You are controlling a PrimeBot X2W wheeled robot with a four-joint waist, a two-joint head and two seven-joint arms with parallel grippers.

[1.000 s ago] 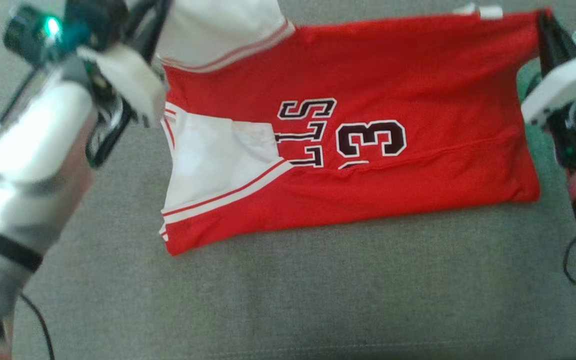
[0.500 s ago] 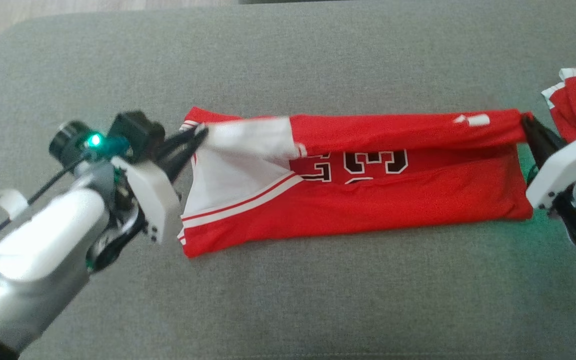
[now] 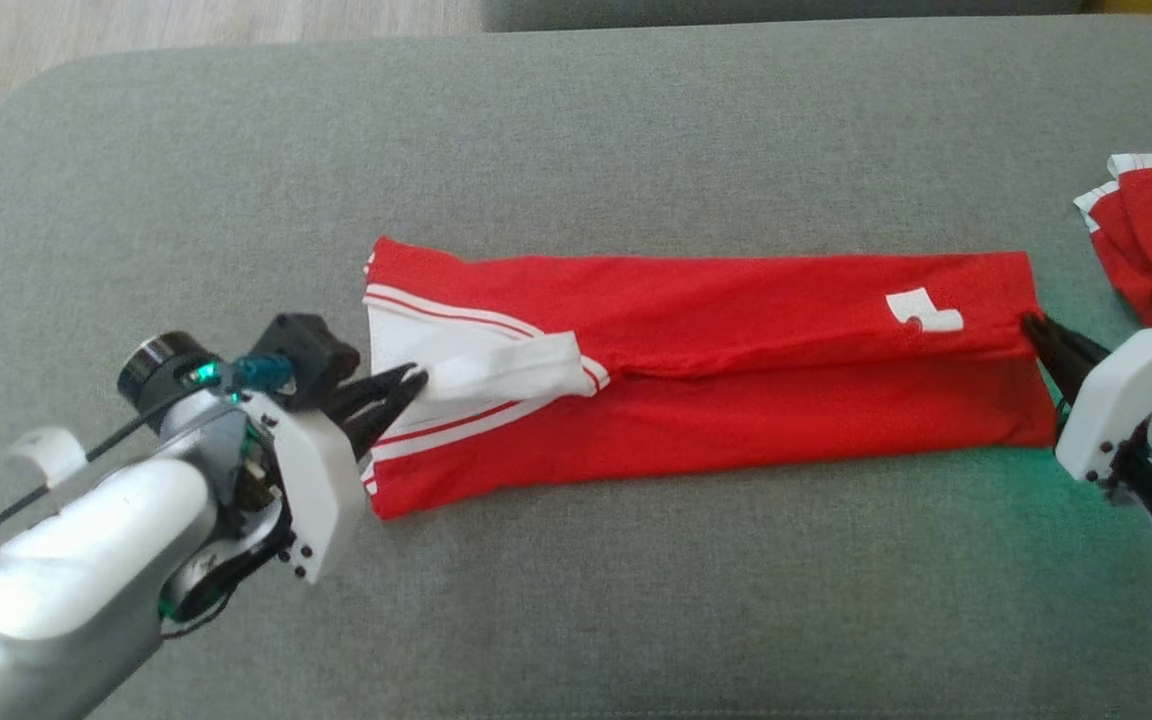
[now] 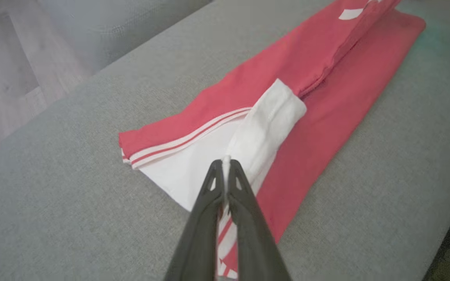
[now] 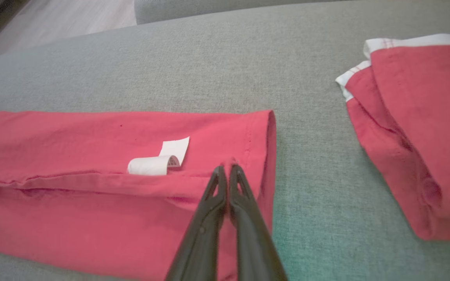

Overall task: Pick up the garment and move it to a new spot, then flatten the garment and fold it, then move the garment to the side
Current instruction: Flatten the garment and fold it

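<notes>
The garment (image 3: 736, 420), a red jersey with white panels and striped trim, lies as a long folded band across the grey cushion (image 3: 636, 600). My left gripper (image 3: 418, 378) is shut on the white folded edge at the band's left end; in the left wrist view its tips (image 4: 225, 163) pinch that white fabric (image 4: 272, 117). My right gripper (image 3: 1029, 322) is shut on the red upper layer at the right end, and the right wrist view shows its tips (image 5: 227, 168) on the hem next to a white label (image 5: 158, 162).
A second red piece of clothing with white trim (image 3: 1151, 225) lies folded at the cushion's right edge, close to my right wrist. Wooden floor (image 3: 136, 25) shows beyond the cushion's far left corner. Bare grey cushion spreads in front of and behind the jersey.
Both grippers brought the lifted far edge down and toward me, laying the upper half over the lower half. The black numbers are now covered. The head view has also shifted.
</notes>
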